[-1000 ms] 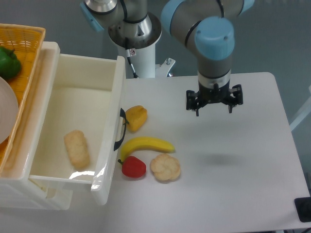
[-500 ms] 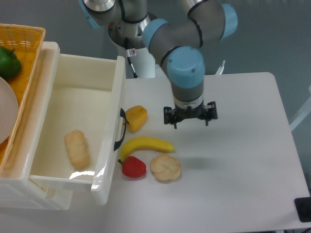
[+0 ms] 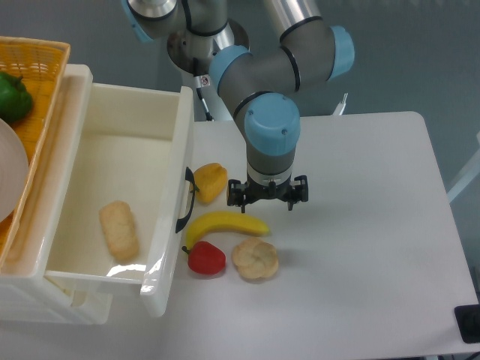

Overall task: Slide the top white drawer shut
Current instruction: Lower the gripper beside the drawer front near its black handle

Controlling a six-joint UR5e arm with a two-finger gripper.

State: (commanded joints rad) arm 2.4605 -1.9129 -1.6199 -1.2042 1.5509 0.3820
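Note:
The top white drawer (image 3: 169, 195) stands pulled far out toward the right, its curved black handle (image 3: 184, 199) on the front panel. A pale bread roll (image 3: 119, 229) lies inside it. My gripper (image 3: 267, 194) hangs over the table to the right of the handle, just above the banana (image 3: 225, 223), with its two fingers spread wide and nothing between them. It touches neither the drawer nor the handle.
A yellow pepper (image 3: 209, 181), a red pepper (image 3: 205, 258) and a round cookie (image 3: 255, 259) lie right in front of the drawer face. An orange wicker basket (image 3: 37, 82) with a green pepper (image 3: 13, 97) sits on the cabinet at the far left.
The arm swung left and down across the table, from the right-centre to just right of the fruit near the drawer front. The fingers stayed spread. The drawer has not moved.

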